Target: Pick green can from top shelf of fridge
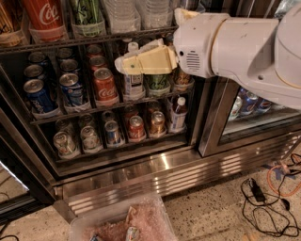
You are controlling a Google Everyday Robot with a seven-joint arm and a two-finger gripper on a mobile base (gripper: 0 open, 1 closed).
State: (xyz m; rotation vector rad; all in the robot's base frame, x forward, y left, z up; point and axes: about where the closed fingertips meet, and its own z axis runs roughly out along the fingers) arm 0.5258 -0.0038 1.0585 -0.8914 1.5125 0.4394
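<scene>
The tall green can [87, 13] with swirly markings stands in a clear tray on the top shelf [56, 44] of the fridge [155, 175], right of a tall red Coca-Cola can [44, 16]; its top is cut off by the frame edge. My gripper [123, 64], cream-coloured on a big white arm [244, 52], hangs in front of the middle rack, below and to the right of the green can. It holds nothing that I can see.
Clear bottles [123, 14] stand right of the green can. Short cans [104, 85] and small bottles [178, 113] fill the lower racks. A clear plastic bin [127, 222] sits on the floor in front. Cables [263, 193] lie at right, below a second cooler [244, 110].
</scene>
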